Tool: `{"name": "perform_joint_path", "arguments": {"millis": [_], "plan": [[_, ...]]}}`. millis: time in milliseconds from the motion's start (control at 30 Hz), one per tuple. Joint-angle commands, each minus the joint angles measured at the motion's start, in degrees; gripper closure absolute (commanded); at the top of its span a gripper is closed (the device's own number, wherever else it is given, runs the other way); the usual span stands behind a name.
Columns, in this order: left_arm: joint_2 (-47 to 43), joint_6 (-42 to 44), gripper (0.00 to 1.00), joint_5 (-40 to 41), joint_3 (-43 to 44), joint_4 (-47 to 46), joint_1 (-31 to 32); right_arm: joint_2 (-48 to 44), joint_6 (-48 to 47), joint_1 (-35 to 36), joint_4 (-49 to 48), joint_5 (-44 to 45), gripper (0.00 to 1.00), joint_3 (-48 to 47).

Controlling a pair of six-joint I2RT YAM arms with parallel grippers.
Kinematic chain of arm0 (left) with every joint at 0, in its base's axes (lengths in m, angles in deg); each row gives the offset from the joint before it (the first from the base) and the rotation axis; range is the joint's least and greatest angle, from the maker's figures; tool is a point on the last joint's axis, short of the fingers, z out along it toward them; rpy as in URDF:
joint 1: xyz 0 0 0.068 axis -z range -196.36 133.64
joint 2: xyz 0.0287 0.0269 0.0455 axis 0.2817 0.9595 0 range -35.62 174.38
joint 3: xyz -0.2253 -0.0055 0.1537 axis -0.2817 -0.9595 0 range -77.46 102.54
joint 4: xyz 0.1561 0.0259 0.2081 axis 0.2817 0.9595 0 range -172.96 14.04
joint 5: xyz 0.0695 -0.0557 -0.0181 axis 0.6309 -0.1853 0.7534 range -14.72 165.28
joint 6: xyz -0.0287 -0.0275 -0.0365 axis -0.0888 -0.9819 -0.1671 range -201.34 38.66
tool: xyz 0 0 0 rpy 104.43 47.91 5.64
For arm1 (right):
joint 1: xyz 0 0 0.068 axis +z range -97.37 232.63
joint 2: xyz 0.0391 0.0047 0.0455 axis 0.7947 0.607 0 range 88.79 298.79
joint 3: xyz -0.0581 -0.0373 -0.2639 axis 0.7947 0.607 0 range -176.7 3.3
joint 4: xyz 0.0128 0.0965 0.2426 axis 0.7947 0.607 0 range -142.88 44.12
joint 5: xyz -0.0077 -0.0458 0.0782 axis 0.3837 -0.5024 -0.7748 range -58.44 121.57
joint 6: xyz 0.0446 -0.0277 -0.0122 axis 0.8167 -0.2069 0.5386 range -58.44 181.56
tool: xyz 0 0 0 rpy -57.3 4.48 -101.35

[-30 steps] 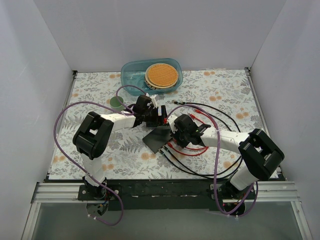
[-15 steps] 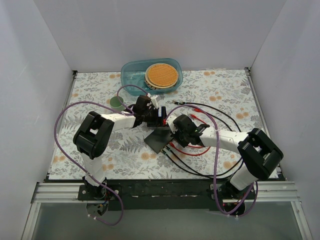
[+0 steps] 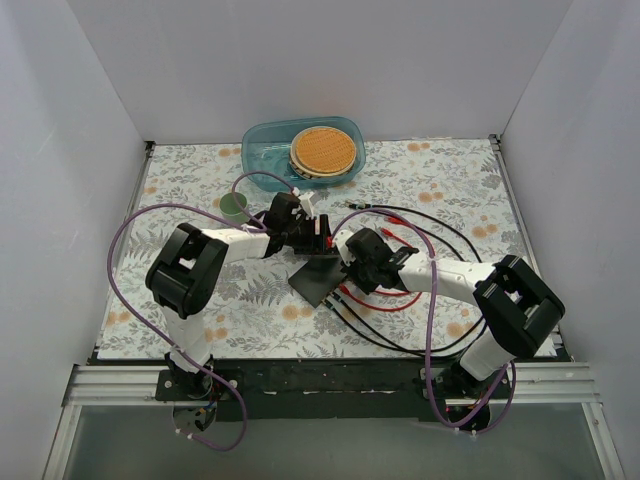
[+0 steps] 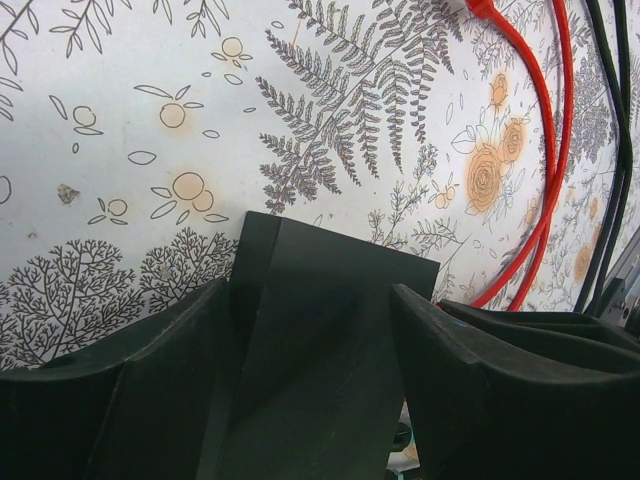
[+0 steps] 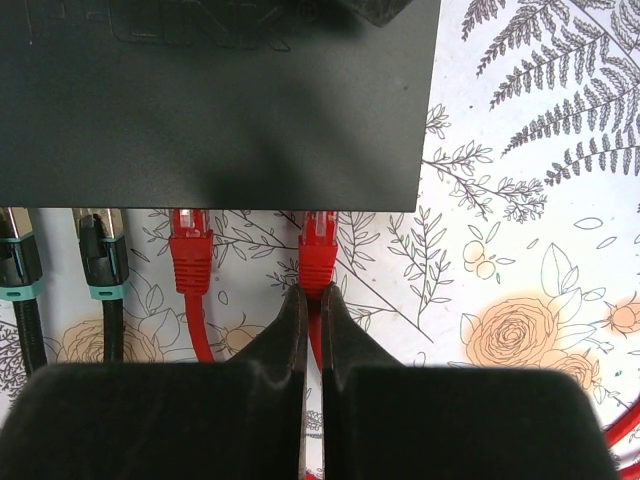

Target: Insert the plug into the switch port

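The black switch [image 3: 316, 276] lies mid-table; it fills the top of the right wrist view [image 5: 215, 100] and sits between the fingers in the left wrist view [image 4: 330, 350]. My left gripper [image 3: 318, 238] is part open around the switch's far end. My right gripper [image 5: 312, 295] is shut on the cable of a red plug [image 5: 318, 255], whose tip sits at the switch's port edge. Beside it, another red plug [image 5: 190, 255] and two black plugs with teal boots [image 5: 100, 262] sit in ports.
Red cables [image 3: 385, 298] and black cables [image 3: 440, 240] loop on the floral mat right of the switch. A blue tub [image 3: 303, 150] with a round woven mat stands at the back. A small green cup [image 3: 234, 207] stands left of the left gripper.
Both grippers and the switch have hardly moved; the right gripper's hold is unchanged.
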Motion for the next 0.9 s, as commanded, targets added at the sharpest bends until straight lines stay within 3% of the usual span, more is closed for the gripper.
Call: {"name": "perform_joint_path", "arguments": {"millis": [0, 867], "plan": [[-2.1, -2.5, 0.39, -10.2, -1.6, 2.6, 3.6, -0.5, 0.4, 0.2, -15.7, -1.4, 0.99, -4.8], [-7.2, -7.6, 0.44, -13.5, -5.4, -0.5, 5.6, 2.3, -4.3, -1.5, -30.6, -11.8, 0.99, -9.8]]}}
